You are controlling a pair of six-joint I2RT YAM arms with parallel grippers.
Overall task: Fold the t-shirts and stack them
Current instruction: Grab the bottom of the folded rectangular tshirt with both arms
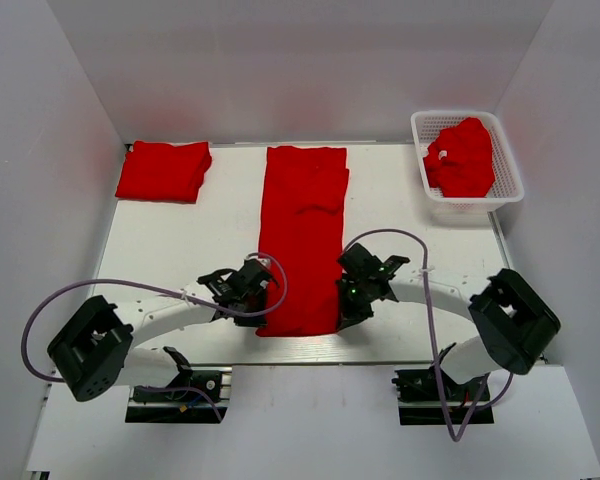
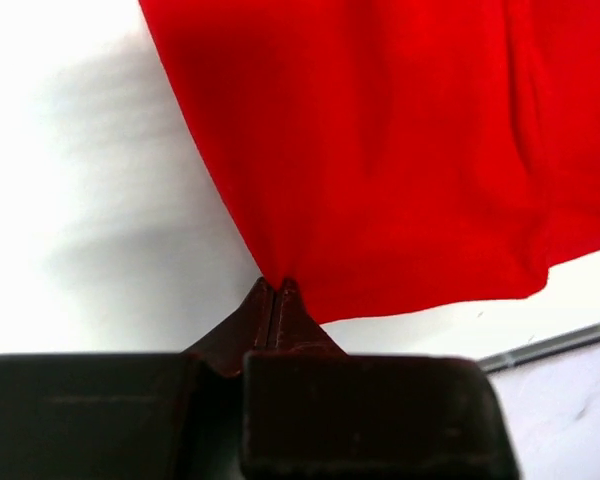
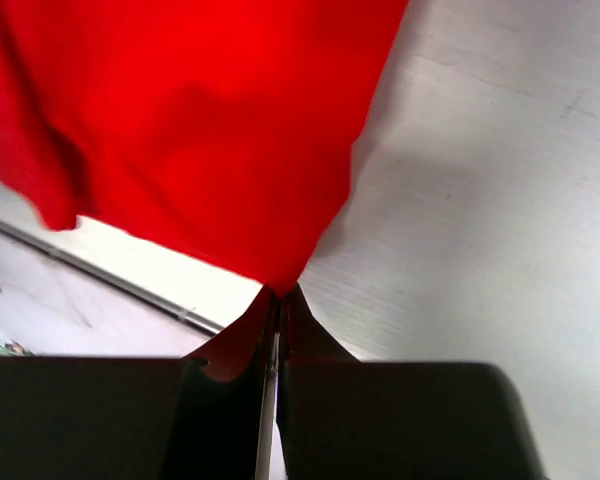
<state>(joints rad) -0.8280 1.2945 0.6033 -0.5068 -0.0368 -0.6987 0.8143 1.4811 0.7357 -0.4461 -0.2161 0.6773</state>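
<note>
A red t-shirt (image 1: 302,235), folded into a long narrow strip, lies down the middle of the table. My left gripper (image 1: 264,300) is shut on its near left corner; the left wrist view shows the cloth (image 2: 380,150) pinched at my left gripper (image 2: 277,285). My right gripper (image 1: 343,308) is shut on its near right corner; the right wrist view shows the cloth (image 3: 200,130) pinched at my right gripper (image 3: 280,292). A folded red t-shirt (image 1: 164,170) lies at the back left. A crumpled red t-shirt (image 1: 463,157) sits in the basket.
A white lattice basket (image 1: 508,175) stands at the back right. White walls close the table at the back and sides. The table's near edge (image 1: 300,362) runs just in front of the strip's near end. Cables loop from both arms.
</note>
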